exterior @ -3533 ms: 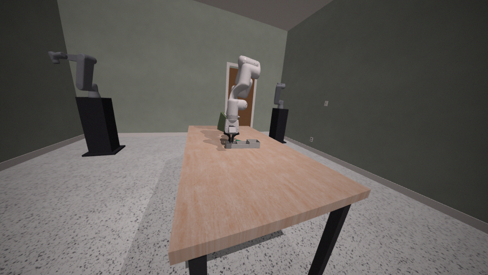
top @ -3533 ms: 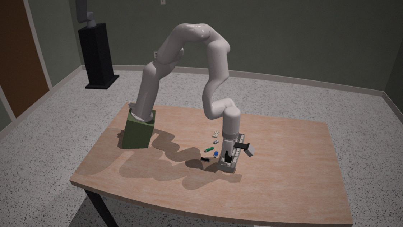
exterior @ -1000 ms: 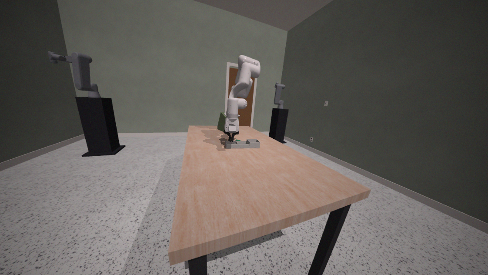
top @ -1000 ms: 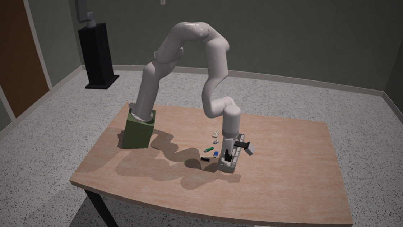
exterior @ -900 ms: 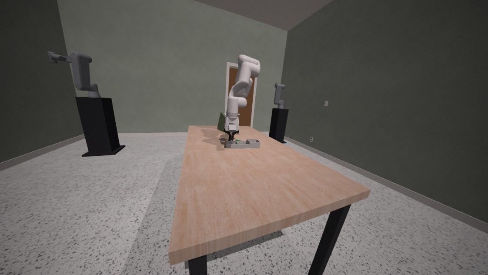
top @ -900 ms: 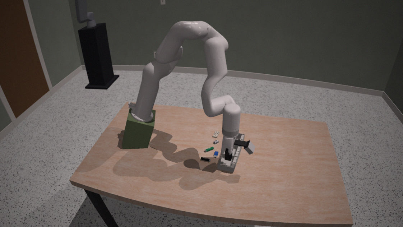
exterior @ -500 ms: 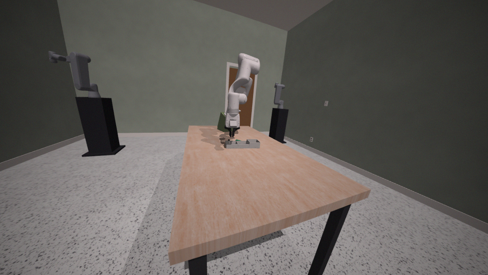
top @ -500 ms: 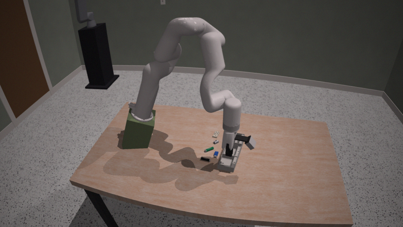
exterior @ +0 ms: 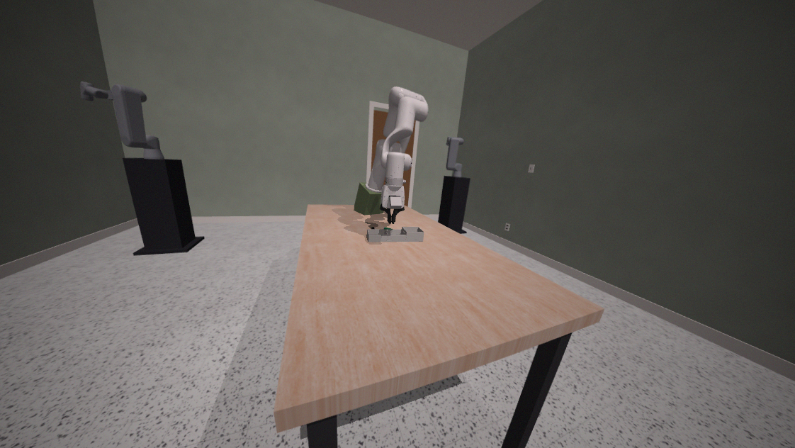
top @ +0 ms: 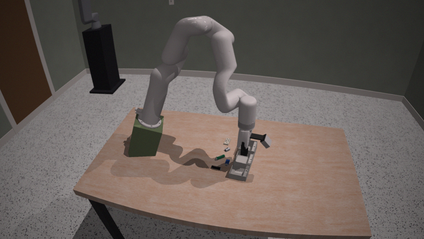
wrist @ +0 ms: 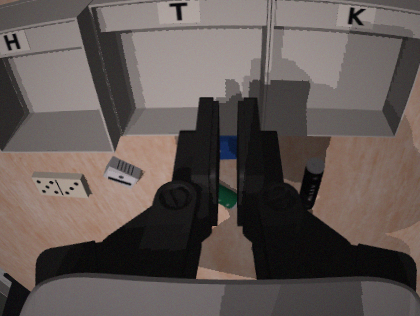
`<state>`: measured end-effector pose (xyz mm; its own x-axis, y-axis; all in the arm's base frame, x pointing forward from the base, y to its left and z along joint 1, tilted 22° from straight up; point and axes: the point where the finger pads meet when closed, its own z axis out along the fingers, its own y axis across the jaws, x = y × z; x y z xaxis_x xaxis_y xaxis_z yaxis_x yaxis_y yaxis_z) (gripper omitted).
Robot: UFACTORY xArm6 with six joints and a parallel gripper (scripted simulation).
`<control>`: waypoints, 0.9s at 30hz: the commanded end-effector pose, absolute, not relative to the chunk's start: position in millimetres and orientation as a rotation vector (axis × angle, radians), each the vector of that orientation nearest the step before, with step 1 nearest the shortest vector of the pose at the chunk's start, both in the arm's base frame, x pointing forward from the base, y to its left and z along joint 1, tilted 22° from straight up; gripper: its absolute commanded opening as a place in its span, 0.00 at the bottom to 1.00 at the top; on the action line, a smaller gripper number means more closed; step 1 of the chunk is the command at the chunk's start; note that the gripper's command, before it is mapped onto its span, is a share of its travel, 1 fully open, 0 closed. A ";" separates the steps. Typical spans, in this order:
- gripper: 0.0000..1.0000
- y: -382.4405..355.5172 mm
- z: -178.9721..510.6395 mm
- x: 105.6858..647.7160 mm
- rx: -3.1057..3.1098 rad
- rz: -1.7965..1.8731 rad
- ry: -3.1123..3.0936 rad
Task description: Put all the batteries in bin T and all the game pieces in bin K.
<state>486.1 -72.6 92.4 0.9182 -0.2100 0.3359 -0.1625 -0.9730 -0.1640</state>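
Gripper [wrist: 226, 110] above bin T [wrist: 193, 81]
Fingers narrow, nothing visible between them; white dotted domino [wrist: 61, 185], green battery [wrist: 227, 197] lie outside.

The three bins H [wrist: 13, 41], T [wrist: 180, 12] and K [wrist: 355, 16] stand wall to wall mid-bench [top: 296, 178] as one low barrier, open upward. The end effector [wrist: 226, 106], its fingers drawn close with nothing between, hangs above the T–K partition's front. On the side facing the green pedestal [top: 145, 139], a domino [wrist: 61, 185], grey piece [wrist: 122, 171], blue block [wrist: 227, 146], green battery [wrist: 227, 197] and black battery [wrist: 311, 181] crowd the approach. Toward the bench's right end and near edge, broad bare wood lies beyond the bins.
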 end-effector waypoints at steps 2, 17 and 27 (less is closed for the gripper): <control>0.07 -55.7 96.8 490.0 -2.949 -0.540 0.289; 0.07 -52.9 69.5 500.6 -2.949 -0.540 0.289; 0.07 -50.9 49.7 508.3 -2.949 -0.540 0.290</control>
